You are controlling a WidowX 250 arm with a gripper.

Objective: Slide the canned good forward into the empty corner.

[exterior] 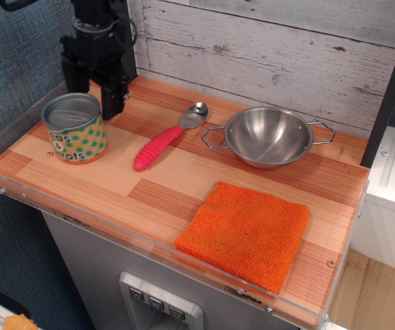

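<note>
Striped wooden tabletop with a clear acrylic rim stands before a grey plank wall. On its left side, near the empty corner, stands the canned good, upright, silver lid on top. Its yellow-green label with orange and teal dots shows dark letters, partly readable as "ots". Directly behind the can hangs the black gripper; whether its jaws hold the can, I cannot tell. To the right lie a pink-handled spoon, a steel bowl and an orange cloth.
</note>
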